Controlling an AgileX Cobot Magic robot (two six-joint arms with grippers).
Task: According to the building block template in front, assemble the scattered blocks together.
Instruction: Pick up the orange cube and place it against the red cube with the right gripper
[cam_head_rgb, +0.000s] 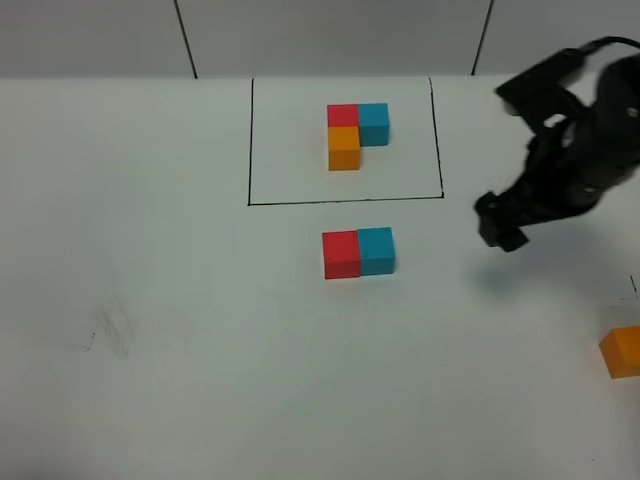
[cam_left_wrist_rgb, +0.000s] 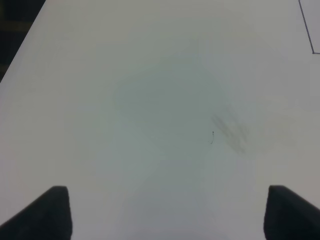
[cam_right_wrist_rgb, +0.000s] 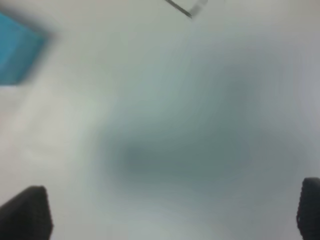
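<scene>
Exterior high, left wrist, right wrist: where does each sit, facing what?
Exterior high: above, looking down at the table, template, red-blue pair; right arm shows.
Left wrist: on left arm, faces bare table and smudge; open left gripper shows.
Right wrist: on right arm, blurred, blue cube; open right gripper.
Shared: smudge, exterior and left wrist.

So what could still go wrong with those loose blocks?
The orange cube lies far off at the right edge of the overhead view, so the open right gripper might grasp it badly or knock it away. Setting it against the red cube, as the template shows, could nudge red apart from the blue cube touching it.
</scene>
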